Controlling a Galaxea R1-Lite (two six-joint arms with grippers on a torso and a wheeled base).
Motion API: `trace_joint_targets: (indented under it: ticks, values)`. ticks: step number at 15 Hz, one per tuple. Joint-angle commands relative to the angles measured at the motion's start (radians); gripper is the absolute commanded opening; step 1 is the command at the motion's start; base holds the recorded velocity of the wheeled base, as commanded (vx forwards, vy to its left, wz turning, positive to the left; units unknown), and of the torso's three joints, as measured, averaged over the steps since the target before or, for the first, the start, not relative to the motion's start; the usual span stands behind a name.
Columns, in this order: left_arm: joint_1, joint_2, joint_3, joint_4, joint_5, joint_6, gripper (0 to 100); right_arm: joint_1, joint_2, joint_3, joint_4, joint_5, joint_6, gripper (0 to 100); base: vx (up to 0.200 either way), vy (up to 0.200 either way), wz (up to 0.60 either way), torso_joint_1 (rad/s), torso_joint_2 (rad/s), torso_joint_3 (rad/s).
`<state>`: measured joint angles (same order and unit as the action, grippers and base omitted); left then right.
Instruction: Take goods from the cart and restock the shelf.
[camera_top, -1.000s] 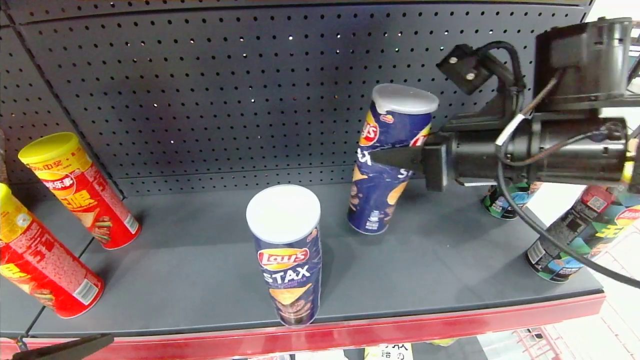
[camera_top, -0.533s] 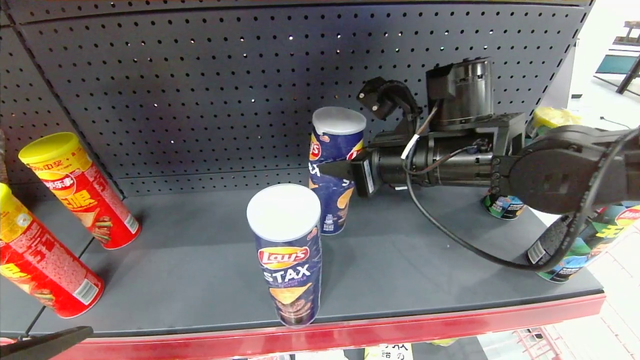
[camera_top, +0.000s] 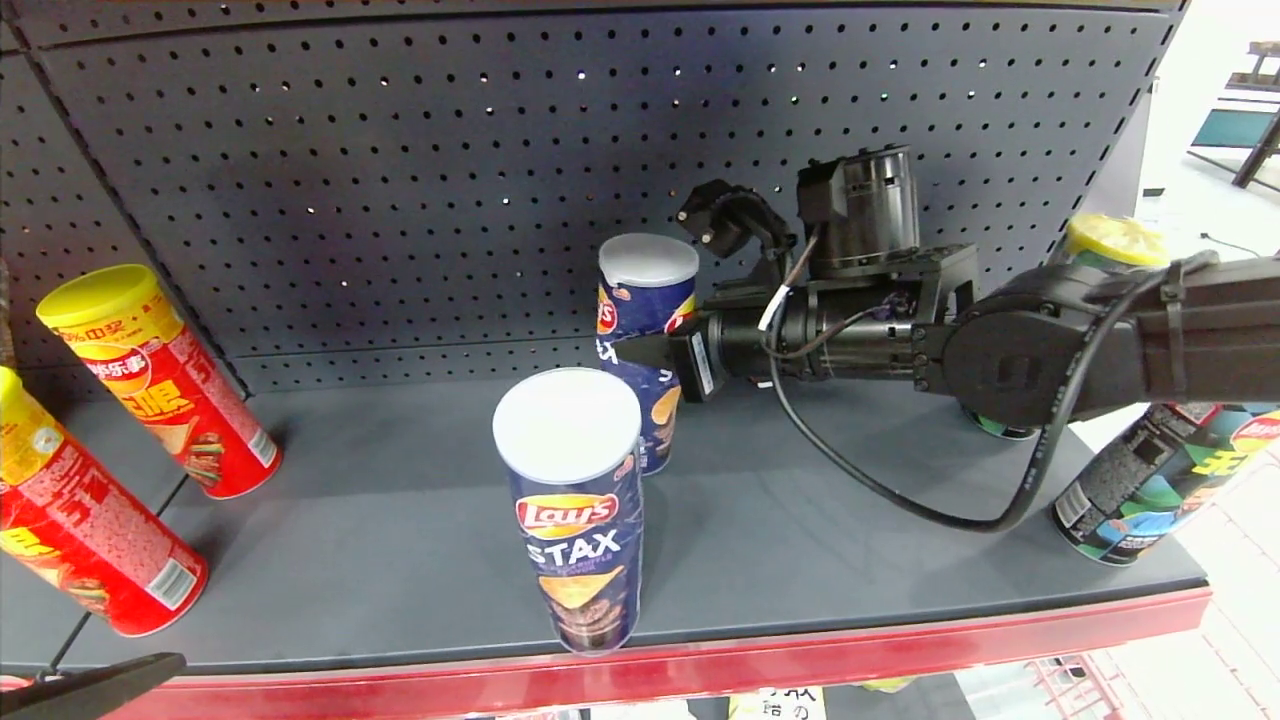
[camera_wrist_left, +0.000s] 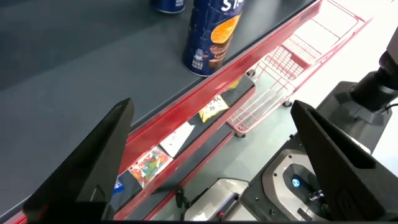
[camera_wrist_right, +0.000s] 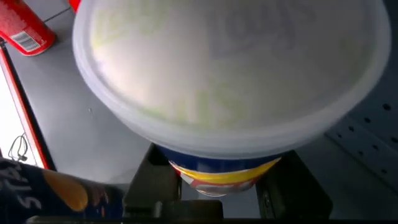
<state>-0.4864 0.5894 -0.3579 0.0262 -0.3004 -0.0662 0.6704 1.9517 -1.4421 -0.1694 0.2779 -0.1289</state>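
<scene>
Head view: the right claw (camera_top: 640, 352) is clamped on the mid-body of the blue can (camera_top: 645, 290), which stands close to upright over the rear of the shelf (camera_top: 850, 520), just behind the front blue can (camera_top: 575, 500). The side grip keeps the lid free and the base level for setting down. Whether the base touches the shelf cannot be told. Red cans (camera_top: 160, 385) stand well apart on the left.

Left wrist view: the left claw (camera_wrist_left: 211, 106) hangs with fingers apart and empty, at the shelf's front edge, probably placed to fetch the next item.

Right wrist view: fingers (camera_wrist_right: 149, 190) press both sides of the blue can below its lid (camera_wrist_right: 230, 68)
</scene>
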Motion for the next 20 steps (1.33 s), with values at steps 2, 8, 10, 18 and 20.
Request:
trace_joint_targets:
  ticks: [2, 8, 10, 18, 20]
  values:
    - [0.000, 0.006, -0.001, -0.002, 0.000, 0.000, 100, 0.017, 0.003, 0.005, 0.001, 0.000, 0.000, 100, 0.000, 0.000, 0.00, 0.000, 0.00, 0.000]
    - [0.000, 0.018, 0.002, 0.000, 0.001, -0.007, 100, 0.028, -0.099, 0.124, -0.001, -0.037, 0.009, 100, 0.000, 0.000, 0.00, 0.000, 0.00, 0.000]
    - [0.000, 0.047, 0.002, -0.002, 0.012, -0.007, 100, 0.029, -0.171, 0.201, -0.001, -0.063, 0.018, 100, 0.000, 0.000, 0.00, 0.000, 0.00, 0.000]
    - [0.000, 0.412, -0.102, -0.005, 0.150, 0.002, 100, 0.037, -0.665, 0.674, -0.001, -0.172, 0.097, 100, 0.000, 0.000, 0.00, 0.000, 0.00, 0.000]
    - [-0.003, 0.557, -0.164, -0.008, 0.179, 0.003, 100, 0.038, -0.849, 0.767, 0.001, -0.166, 0.092, 100, 0.000, 0.000, 0.00, 0.000, 0.00, 0.000]
